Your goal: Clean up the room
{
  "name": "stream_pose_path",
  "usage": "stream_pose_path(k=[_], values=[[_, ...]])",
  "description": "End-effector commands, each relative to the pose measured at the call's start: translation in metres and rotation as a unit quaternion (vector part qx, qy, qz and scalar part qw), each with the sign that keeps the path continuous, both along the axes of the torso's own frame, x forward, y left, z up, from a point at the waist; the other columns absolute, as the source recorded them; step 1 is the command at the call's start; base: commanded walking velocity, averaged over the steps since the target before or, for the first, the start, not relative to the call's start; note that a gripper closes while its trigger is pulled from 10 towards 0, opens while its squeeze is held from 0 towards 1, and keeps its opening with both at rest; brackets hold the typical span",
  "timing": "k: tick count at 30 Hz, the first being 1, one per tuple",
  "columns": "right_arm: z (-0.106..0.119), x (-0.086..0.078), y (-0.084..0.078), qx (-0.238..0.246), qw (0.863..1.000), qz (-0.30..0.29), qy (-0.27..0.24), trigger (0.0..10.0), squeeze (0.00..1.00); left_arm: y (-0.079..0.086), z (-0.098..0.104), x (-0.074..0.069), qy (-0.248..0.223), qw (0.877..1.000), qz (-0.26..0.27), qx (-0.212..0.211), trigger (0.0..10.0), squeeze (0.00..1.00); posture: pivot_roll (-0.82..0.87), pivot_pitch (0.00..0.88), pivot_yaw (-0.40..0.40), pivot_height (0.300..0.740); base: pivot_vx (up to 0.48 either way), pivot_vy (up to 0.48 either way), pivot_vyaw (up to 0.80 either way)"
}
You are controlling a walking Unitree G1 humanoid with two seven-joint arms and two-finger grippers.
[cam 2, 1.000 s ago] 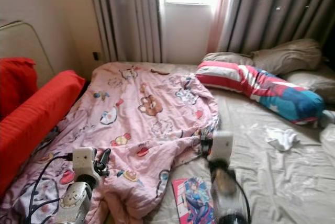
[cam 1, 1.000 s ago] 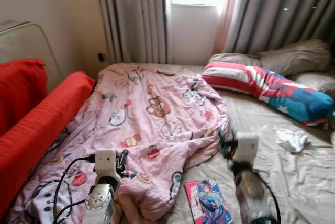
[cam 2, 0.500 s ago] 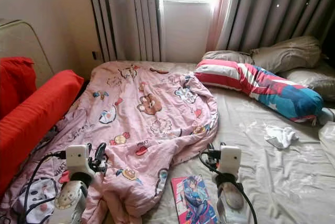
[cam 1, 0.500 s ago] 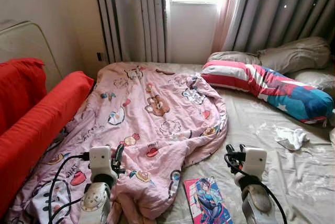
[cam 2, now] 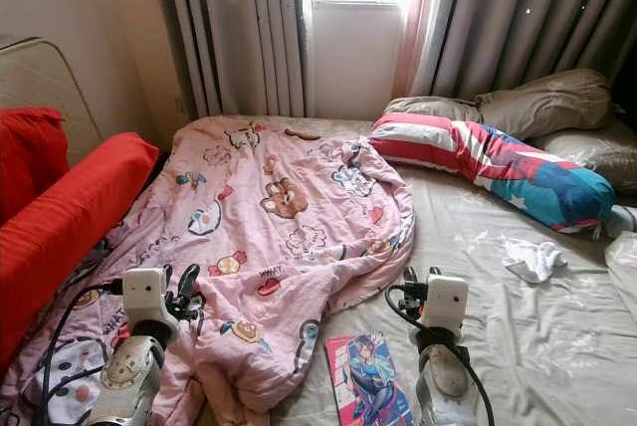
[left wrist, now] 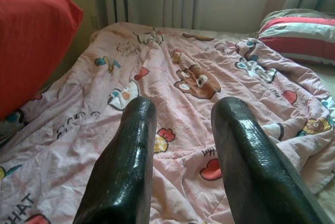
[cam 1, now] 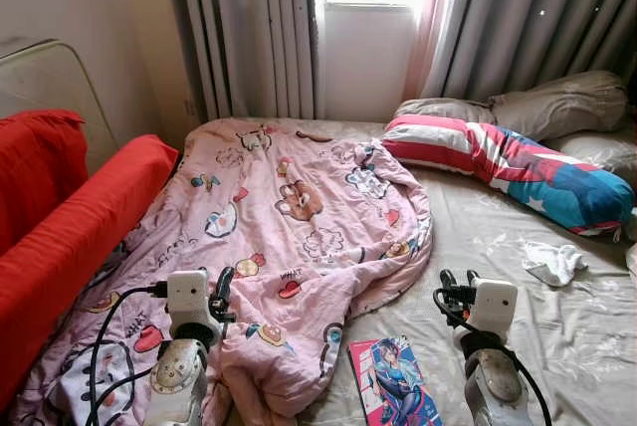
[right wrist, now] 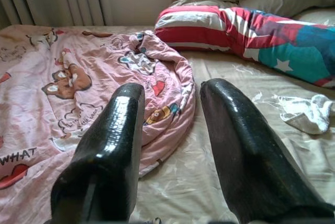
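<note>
Parted black jaws frame the pink blanket (right wrist: 78, 88), striped bolster (right wrist: 251, 30), and white cloth (right wrist: 309, 113) on the beige sheet (right wrist: 209, 182).

Rumpled cloth blanket (cam 1: 289, 237); glossy (black) left claw (left wrist: 183, 124).

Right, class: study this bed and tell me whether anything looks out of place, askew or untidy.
Yes. The pink quilt lies rumpled and bunched across one side of the bed instead of spread flat. A comic book lies loose on the beige sheet near its edge, and a crumpled white cloth sits below the striped bolster.
</note>
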State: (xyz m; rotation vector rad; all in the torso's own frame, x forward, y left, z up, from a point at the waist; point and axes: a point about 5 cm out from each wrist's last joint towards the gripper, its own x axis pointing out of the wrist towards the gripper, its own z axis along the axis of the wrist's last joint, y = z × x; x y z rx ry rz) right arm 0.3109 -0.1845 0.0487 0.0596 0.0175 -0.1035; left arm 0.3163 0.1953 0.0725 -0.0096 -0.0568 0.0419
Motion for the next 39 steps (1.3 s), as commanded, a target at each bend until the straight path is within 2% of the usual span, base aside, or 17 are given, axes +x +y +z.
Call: stream_pose_path(k=[1,11,16,27,39], values=[[0.005,0.004,0.000,0.000,1.000,-0.001,-0.006,10.0,0.00,0.001,0.003,0.003,0.000,1.000,-0.004,-0.001,10.0,0.00,-0.04,0.000,-0.037,0.720,0.000,0.000,0.00],[0.003,0.005,0.005,0.009,1.000,0.001,0.004,10.0,0.00,0.003,0.003,0.005,0.007,1.000,-0.006,0.003,10.0,0.00,-0.04,0.005,-0.032,0.645,0.000,0.000,0.00],[0.004,0.006,0.008,0.012,1.000,0.014,-0.004,10.0,0.00,0.002,0.003,0.006,0.009,1.000,-0.008,0.005,10.0,0.00,-0.04,0.009,-0.031,0.645,0.000,0.000,0.00],[0.001,0.007,0.012,0.011,1.000,0.019,0.012,10.0,0.00,0.000,0.003,0.008,0.018,1.000,-0.015,0.004,10.0,0.00,-0.04,0.020,-0.028,0.645,0.000,0.000,0.00],[-0.014,0.001,0.015,0.034,0.997,0.026,0.059,10.0,0.00,-0.003,0.001,0.007,0.025,0.999,-0.023,0.004,10.0,0.00,-0.04,0.034,-0.024,0.645,0.000,0.000,0.00]])
